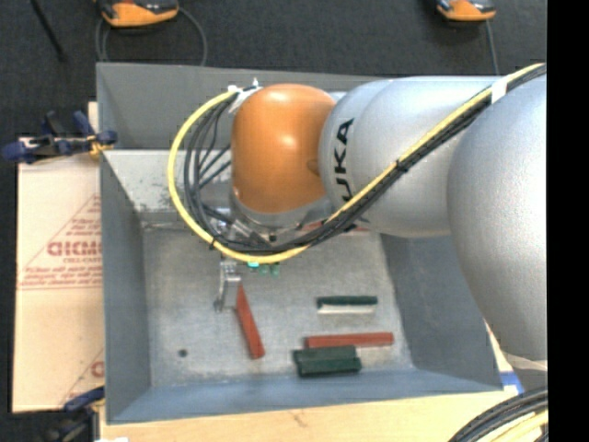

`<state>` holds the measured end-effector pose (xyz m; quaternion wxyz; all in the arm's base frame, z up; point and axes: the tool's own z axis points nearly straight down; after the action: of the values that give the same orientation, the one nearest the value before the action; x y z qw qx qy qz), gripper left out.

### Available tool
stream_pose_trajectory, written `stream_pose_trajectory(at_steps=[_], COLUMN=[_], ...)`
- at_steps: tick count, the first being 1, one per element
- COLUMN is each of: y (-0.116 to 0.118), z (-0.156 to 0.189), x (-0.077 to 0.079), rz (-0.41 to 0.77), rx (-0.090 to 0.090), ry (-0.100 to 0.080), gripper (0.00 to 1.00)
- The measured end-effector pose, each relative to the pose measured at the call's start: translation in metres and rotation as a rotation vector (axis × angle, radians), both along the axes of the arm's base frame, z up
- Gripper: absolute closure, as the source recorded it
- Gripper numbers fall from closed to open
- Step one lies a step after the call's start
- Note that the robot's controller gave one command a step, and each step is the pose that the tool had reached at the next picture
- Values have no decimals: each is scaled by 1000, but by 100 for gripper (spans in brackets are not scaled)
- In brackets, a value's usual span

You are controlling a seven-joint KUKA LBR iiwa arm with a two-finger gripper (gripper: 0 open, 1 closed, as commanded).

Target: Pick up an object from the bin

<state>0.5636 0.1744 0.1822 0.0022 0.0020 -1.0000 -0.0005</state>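
The silver arm [414,155] with its orange wrist cover [276,145] reaches over the grey bin [124,274]. Below the cover the gripper [225,293] hangs low over the left-centre of the bin floor; whether it is released or clenched cannot be told. Several loose pieces lie on the floor, some of them alike. The red-brown flat bar [350,341] lies level toward the near right, and the dark green block [327,362] sits just below it. The orange-red stick [248,325] is a slim, straight, square-edged piece slanting down to the right, its upper end just beside the gripper. A thin dark green stick [347,299] and a white stick [345,309] lie side by side, touching. One small dark speck [182,353] sits near the left wall.
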Motion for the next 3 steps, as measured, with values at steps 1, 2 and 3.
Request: stream_pose_trajectory(at_steps=[1,2,3], y=[-62,-52,-48], z=[-114,-81,-81], x=[28,15,20], rz=[638,918,950], rx=[-1,1,0], ry=[-3,-11,-12], gripper=[0,0,0])
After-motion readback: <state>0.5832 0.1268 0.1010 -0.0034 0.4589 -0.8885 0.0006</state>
